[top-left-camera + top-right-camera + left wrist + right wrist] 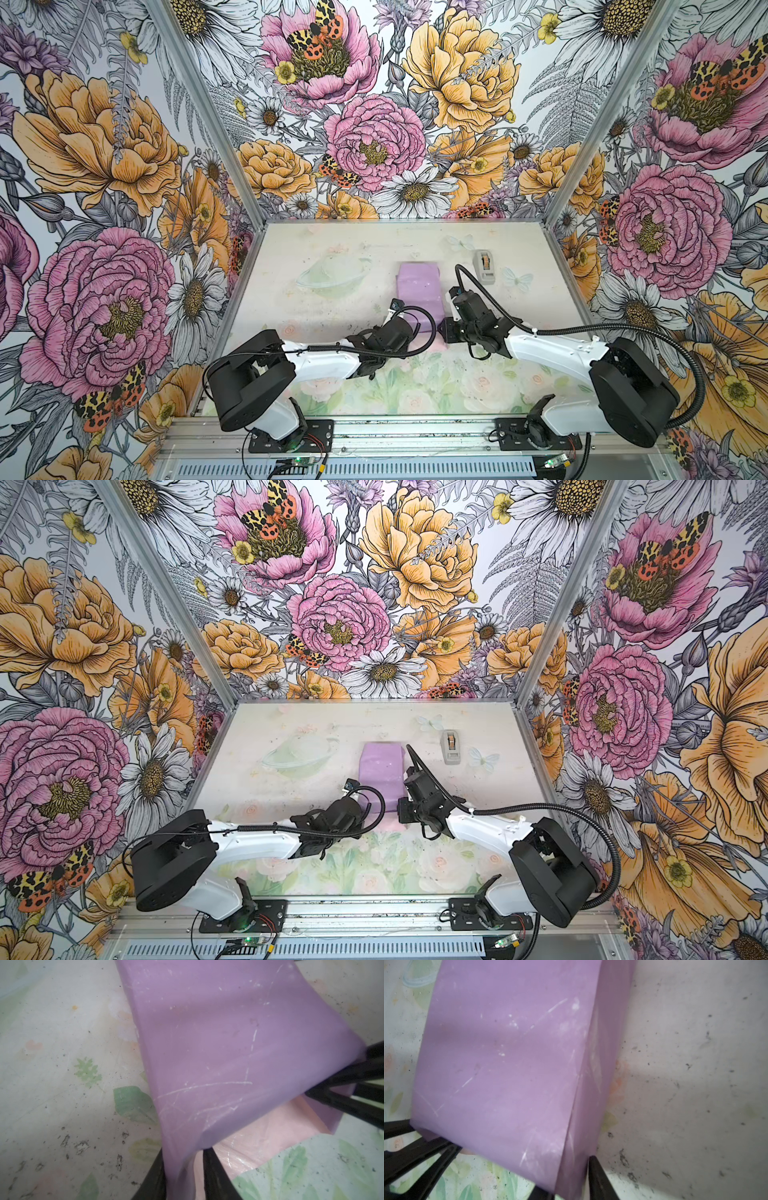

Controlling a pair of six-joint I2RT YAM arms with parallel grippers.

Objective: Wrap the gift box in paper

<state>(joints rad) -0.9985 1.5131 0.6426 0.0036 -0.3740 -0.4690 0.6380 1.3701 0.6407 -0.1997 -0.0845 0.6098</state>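
Note:
The paper point(417, 286) point(382, 766) lies lilac face up in the middle of the table, draped over a raised block shape. The gift box is hidden beneath it. My left gripper point(182, 1174) is partly open around the paper's near left corner, and the sheet runs down between its black fingers point(214, 1176). My right gripper point(571, 1186) is partly open around the near right corner, with the folded lilac edge between its fingers point(598, 1178). The paper's pale pink underside point(259, 1142) shows below the lifted near edge. Each wrist view also catches the opposite gripper's fingers at the sheet's near edge.
A grey tape dispenser point(484, 266) point(451, 746) stands at the back right of the table point(332, 249). Flowered walls close in the back and both sides. Both arms reach inward from the front rail, their wrists close together near the paper's front edge.

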